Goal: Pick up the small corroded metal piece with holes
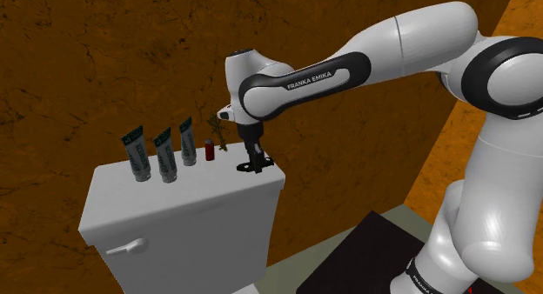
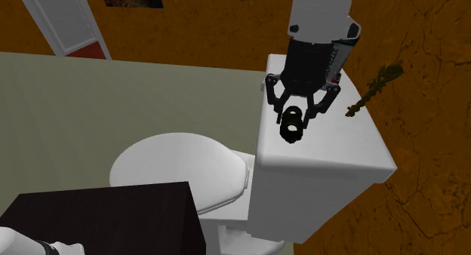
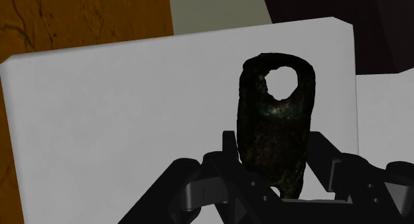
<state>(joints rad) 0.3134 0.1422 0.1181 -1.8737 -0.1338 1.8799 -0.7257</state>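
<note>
Soft, even light from above. Bright white tank [image 1: 187, 197] top, front greyer. Glossy arm [image 1: 409, 49] w/ soft highlights, underside shaded. Dim, mottled brown walls [image 1: 78, 57]. Wrist view: piece [image 3: 275, 130] near-black, faint greenish glints.

Mottled brown walls [image 1: 104, 66], pale grey-green floor [image 2: 113, 95], white toilet [image 2: 181, 167] with boxy cistern [image 2: 324, 155], white door [image 2: 72, 16].

White arm [image 1: 348, 70] stretched out, claw [image 2: 296, 118] pointing down, clasped on the dark piece [image 3: 275, 130].
</note>
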